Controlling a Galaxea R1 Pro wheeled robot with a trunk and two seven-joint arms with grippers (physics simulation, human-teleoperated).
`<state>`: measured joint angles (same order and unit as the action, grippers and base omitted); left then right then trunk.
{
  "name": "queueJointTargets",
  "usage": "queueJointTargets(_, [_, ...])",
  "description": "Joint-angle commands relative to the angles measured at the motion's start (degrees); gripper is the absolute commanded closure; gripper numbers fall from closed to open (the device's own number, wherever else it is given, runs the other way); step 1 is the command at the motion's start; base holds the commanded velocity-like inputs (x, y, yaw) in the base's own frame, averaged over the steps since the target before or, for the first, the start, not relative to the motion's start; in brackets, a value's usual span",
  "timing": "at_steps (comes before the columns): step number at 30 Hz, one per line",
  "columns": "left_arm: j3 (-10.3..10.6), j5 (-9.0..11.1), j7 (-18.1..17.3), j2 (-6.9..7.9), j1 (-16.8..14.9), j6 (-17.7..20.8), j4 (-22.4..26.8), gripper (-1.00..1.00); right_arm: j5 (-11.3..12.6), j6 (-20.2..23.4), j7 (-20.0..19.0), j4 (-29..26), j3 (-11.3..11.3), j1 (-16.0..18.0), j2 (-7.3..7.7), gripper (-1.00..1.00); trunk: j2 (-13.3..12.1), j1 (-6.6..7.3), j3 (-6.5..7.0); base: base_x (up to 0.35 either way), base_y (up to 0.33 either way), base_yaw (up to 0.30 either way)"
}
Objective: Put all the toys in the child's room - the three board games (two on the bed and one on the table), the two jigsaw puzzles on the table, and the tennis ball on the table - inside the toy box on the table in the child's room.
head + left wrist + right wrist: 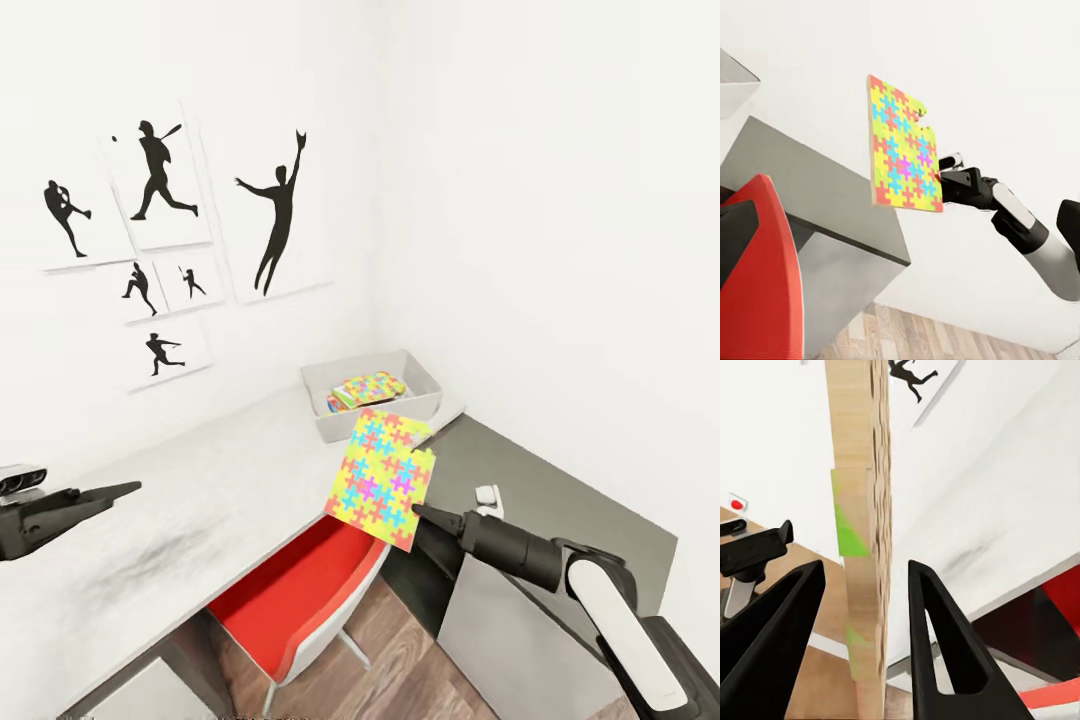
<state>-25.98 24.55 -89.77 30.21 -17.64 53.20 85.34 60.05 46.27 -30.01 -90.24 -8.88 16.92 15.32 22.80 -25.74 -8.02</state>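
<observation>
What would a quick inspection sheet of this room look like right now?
Surface: L-shaped table, light grey top joined to a dark grey top.
Job's things: toy box on the table near the corner, a colourful flat item inside; jigsaw puzzle held up in the air.
Clutter: small white object on the dark top.
Grippers: right gripper shut on the puzzle's edge; left gripper holds nothing, state unclear.
Cables: nothing seen.
Surroundings: red chair, baseball silhouette pictures, wood floor.
</observation>
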Motion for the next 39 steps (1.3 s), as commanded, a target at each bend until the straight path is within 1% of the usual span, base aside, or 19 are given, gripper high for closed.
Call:
queueJointTargets(1, [0.1, 0.0, -0.2, 0.02, 0.0, 0.6, 0.0, -1.00, 0.2, 0.2, -0.1, -0.1, 0.0, 0.0, 0.16, 1.00, 0.1, -0.04, -0.15, 0.101, 0.000, 0.260])
queueJointTargets(7, [0.1, 0.0, -0.2, 0.10, 0.1, 0.7, 0.0, -1.00, 0.1, 0.1, -0.2, -0.3, 0.0, 0.0, 0.39, 1.00, 0.1, -0.04, -0.22, 0.201, 0.000, 0.098])
queueJointTargets(14, [0.1, 0.0, -0.2, 0.03, 0.1, 0.6, 0.0, -1.00, 0.1, -0.1, -0.3, -0.2, 0.0, 0.0, 0.33, 1.00, 0.1, -0.04, -0.19, 0.025, 0.000, 0.005])
queueJointTargets(19, [0.1, 0.0, -0.2, 0.02, 0.1, 0.6, 0.0, -1.00, 0.1, -0.5, -0.5, -0.3, 0.0, 0.0, 0.32, 1.00, 0.1, -0.04, 0.17, 0.022, -0.004, 0.000])
queueJointTargets(33, [0.0, 0.0, -0.2, 0.05, 0.1, 0.6, 0.0, -1.00, 0.1, -0.6, -0.6, -0.3, 0.0, 0.0, 0.33, 1.00, 0.1, -0.04, 1.46, 0.115, -0.067, 0.002])
queueJointTargets(39, [-0.1, 0.0, -0.2, 0.03, 0.1, 0.5, 0.0, -1.00, 0.1, -0.6, -0.6, -0.3, 0.0, 0.0, 0.25, 1.00, 0.1, -0.04, 1.62, 0.089, -0.077, 0.007])
